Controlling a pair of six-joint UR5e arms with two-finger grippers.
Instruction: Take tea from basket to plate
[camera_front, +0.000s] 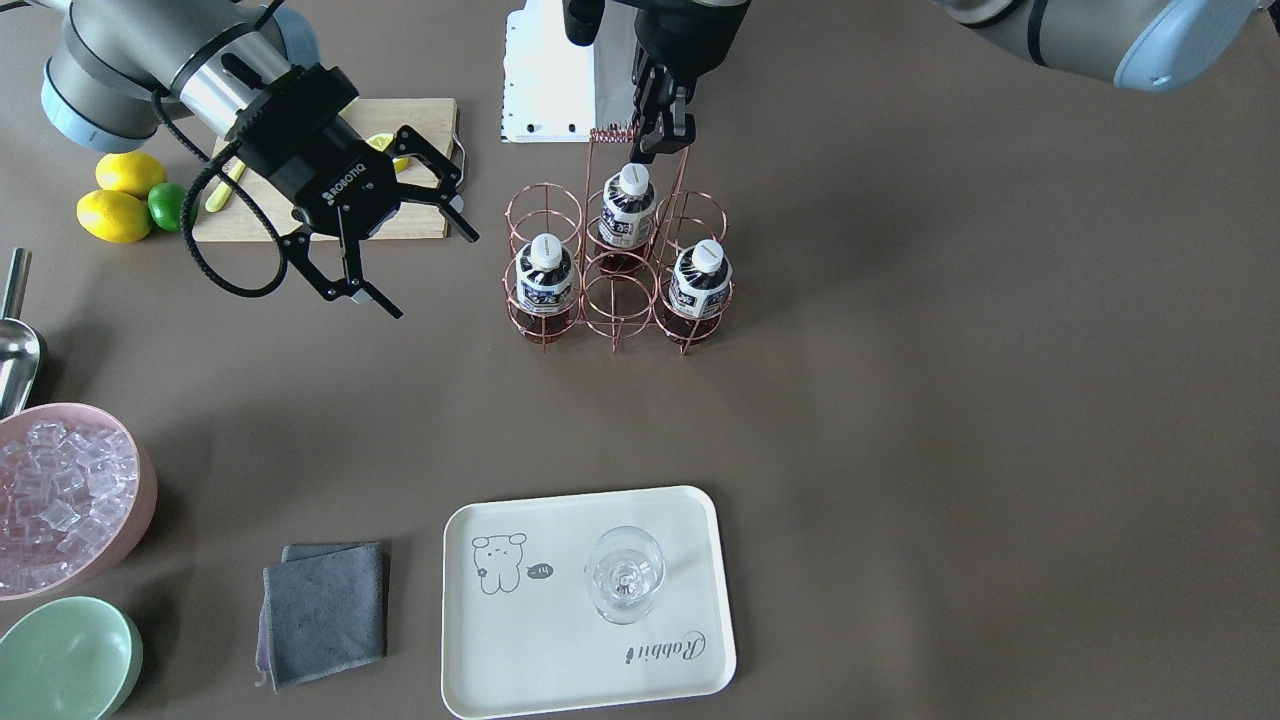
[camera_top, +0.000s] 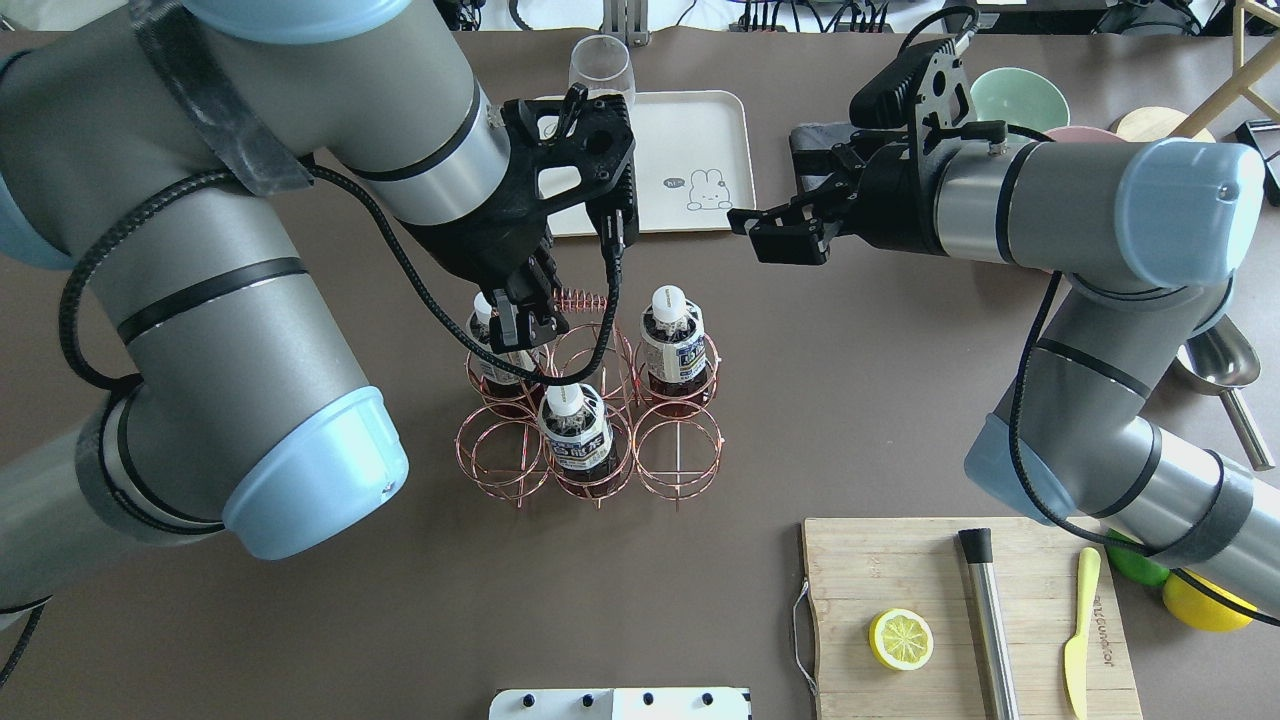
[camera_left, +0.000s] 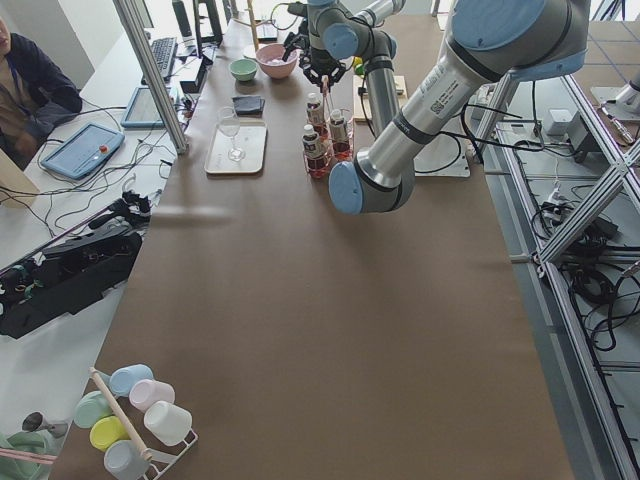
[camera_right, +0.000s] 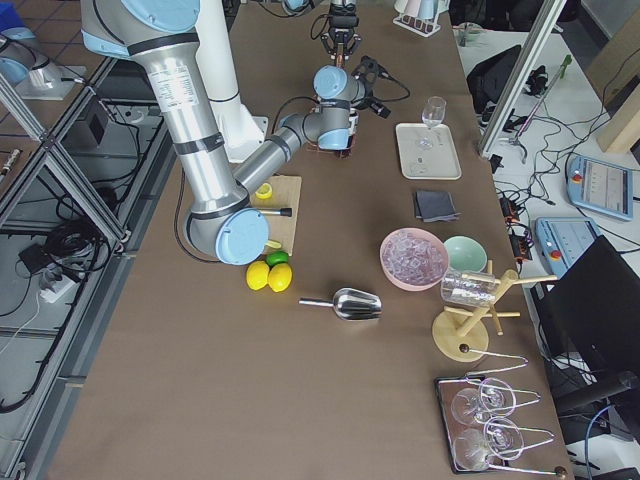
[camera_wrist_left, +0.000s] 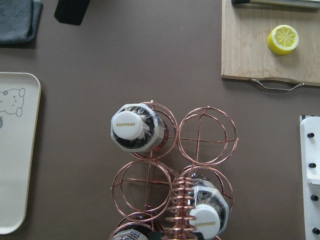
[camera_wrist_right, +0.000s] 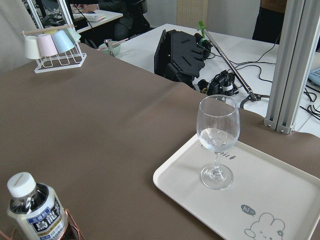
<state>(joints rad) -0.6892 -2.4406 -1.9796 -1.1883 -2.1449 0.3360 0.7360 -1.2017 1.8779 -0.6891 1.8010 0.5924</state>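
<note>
The small clear plastic bottle of dark brown tea with a white screw cap and a white-and-blue label (camera_front: 700, 280) stands in a ring cell of the rose-gold wire basket (camera_top: 677, 452). It is in the row farther from the robot, on the robot's left. It is upright, its long axis vertical, cap up and base down in the ring. A second bottle (camera_front: 625, 205) and a third bottle (camera_front: 545, 275) stand the same way in other cells.

The left gripper (camera_front: 663, 140) hangs above the basket, closed on the coiled wire handle (camera_front: 610, 131). In the overhead view it overlaps this bottle, but it is holding the basket's handle, not going for the bottle. Its fingers look drawn fairly close with the handle between them, so they do not touch. The right gripper (camera_front: 432, 275) hovers well apart, fingers spread wide and empty.

To pick the bottle cleanly, the right gripper's fingers should stay open enough to pass the cap. They should centre over it clear of the handle, descend along the bottle's axis and pinch the neck. A straight lift until the base clears the ring would keep the basket from dragging.

The cream-white rectangular plate with the bear cartoon (camera_front: 560, 650) lies well apart. A clear stemmed glass (camera_front: 625, 575) stands on it, so the bare area beside the glass suits the set-down.
</note>
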